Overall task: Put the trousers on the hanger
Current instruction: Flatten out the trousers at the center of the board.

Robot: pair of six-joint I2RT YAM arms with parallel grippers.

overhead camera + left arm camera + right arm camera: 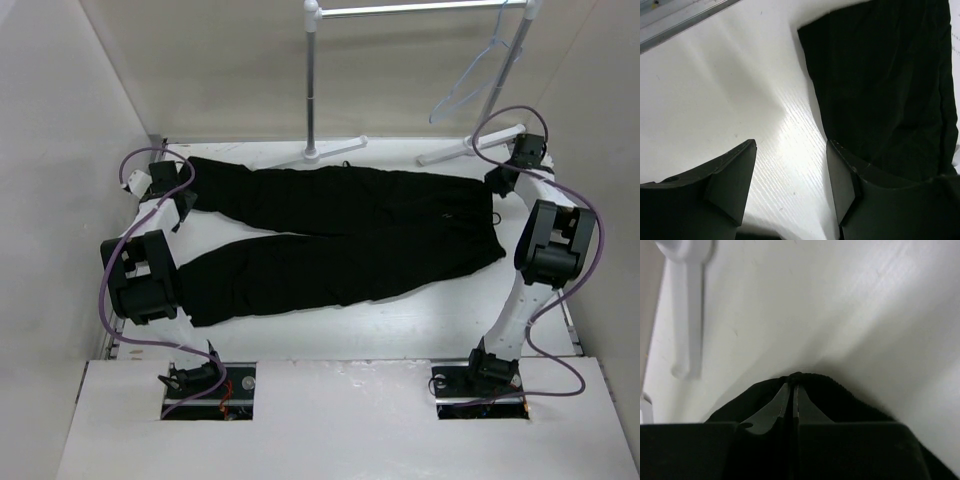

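Lab booth: white walls (60, 100), bolted arms (140, 275)

White table (400, 320) between plain pale walls (220, 70), white clothes rack (312, 90) behind

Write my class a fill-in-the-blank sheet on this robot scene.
The plain black soft fabric trousers lie flat on the white ____.
The thin pale triangular hanger hangs from the thick white clothes ____.
The right gripper is ____ on the trousers.
The left gripper stands ____.
Missing words: table; rack; shut; open.

Bright even light, glare on table (790, 120), trousers (350, 230) detail-less black, wrist cams blurry close-up.
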